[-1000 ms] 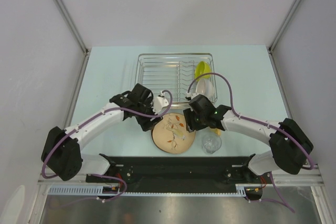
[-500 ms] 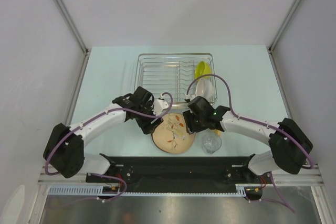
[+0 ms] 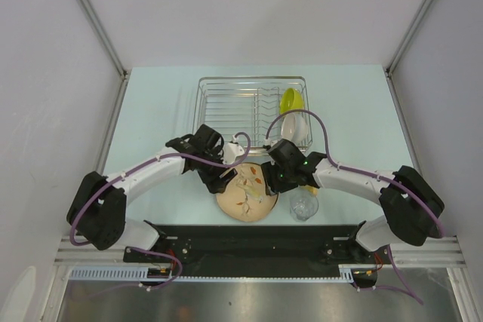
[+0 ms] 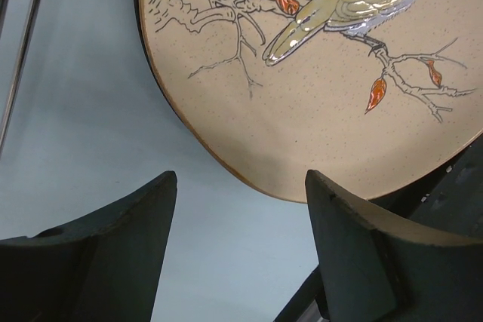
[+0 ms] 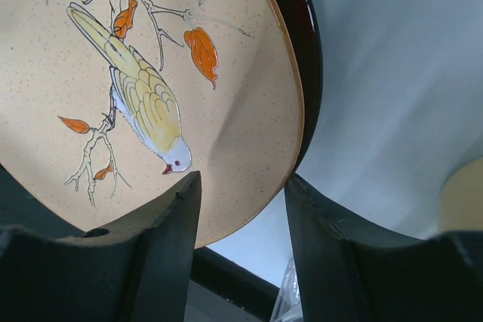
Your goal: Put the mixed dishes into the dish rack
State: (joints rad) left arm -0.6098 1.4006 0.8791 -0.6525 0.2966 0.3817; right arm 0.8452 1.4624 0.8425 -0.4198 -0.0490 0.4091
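Observation:
The tan leaf-patterned plate (image 3: 246, 196) lies on the table in front of the dish rack (image 3: 230, 103). It fills the left wrist view (image 4: 324, 81) and the right wrist view (image 5: 113, 73), with a dark plate under it showing past its rim. My left gripper (image 3: 224, 178) is open at the plate's left edge (image 4: 241, 177), with bare table between its fingers. My right gripper (image 3: 275, 179) is open and straddles the plate's right rim (image 5: 243, 181). The lime-green bowl (image 3: 289, 100) and the white bowl (image 3: 296, 130) stand in the rack. The clear glass (image 3: 304, 205) stands right of the plate. The yellow mug (image 5: 464, 201) is mostly hidden.
The black base rail (image 3: 249, 237) runs just in front of the plate and the glass. The rack's left part holds only bare wire. Grey walls close in the table on both sides.
Both grippers have moved slightly at either side of the plate. The plate has shifted slightly left and toward the near edge.

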